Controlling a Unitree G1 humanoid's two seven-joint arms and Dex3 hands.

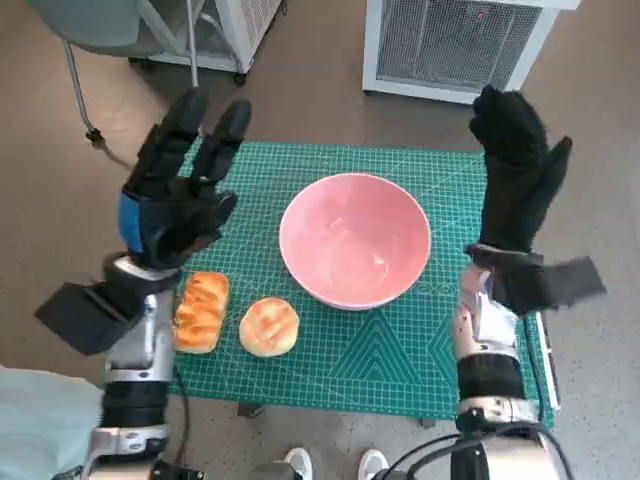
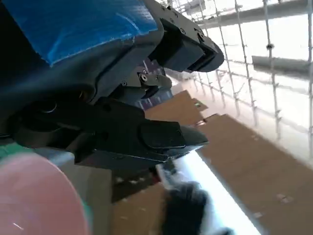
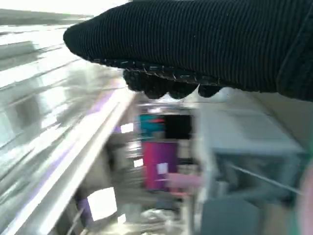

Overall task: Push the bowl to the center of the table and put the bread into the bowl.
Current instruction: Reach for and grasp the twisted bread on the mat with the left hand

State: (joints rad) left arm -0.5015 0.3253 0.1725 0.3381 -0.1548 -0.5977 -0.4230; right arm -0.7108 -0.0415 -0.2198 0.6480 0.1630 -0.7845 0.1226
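Observation:
A pink bowl (image 1: 355, 238) stands empty near the middle of the green cutting mat (image 1: 400, 350), and its rim (image 2: 34, 196) fills a corner of the left wrist view. Two breads lie at the mat's front left: a long loaf (image 1: 201, 311) and a round bun (image 1: 269, 326). My left hand (image 1: 180, 190) is raised above the mat's left edge, fingers spread, holding nothing. My right hand (image 1: 518, 180) is raised over the mat's right edge, fingers straight, also empty. In the right wrist view the glove (image 3: 205, 44) shows above a blurred room.
A white slatted unit (image 1: 455, 45) stands behind the table. At the back left are a chair leg (image 1: 80, 90) and another white unit (image 1: 235, 30). Shoe tips (image 1: 330, 465) show under the table's front edge.

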